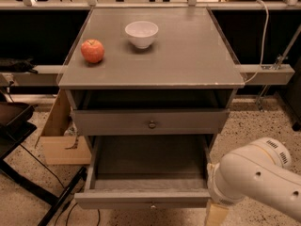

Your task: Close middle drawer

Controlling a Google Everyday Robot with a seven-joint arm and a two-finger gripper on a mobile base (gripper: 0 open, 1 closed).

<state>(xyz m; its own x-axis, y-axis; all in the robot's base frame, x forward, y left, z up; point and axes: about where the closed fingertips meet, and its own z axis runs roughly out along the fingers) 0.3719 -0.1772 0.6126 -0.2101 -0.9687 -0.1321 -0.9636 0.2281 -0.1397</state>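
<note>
The middle drawer [136, 199] is being kept wide open at the bottom of the grey cabinet [150, 60]. Its deep box is being exposed from above, and its low front panel, with a small round knob [152, 205], is being carried well forward of the cabinet's front. Above it, the taller-fronted drawer [113, 122] with a larger knob [152, 124] is being held only slightly out.

On the cabinet's top, a red apple [92, 51] is being borne near the left edge. A white bowl [141, 33] is being borne upright farther back, near the apple but apart from it.

The white arm [256, 178] is being held low at the right, just beside the right end of the middle drawer's front; whether the two are touching cannot be told. The gripper [216, 215] is being cut off by the lower edge below that end, so it cannot be told how far open it is or whether anything is being gripped.

A cardboard box [56, 140] is being rested on the speckled floor [249, 121] left of the cabinet.
</note>
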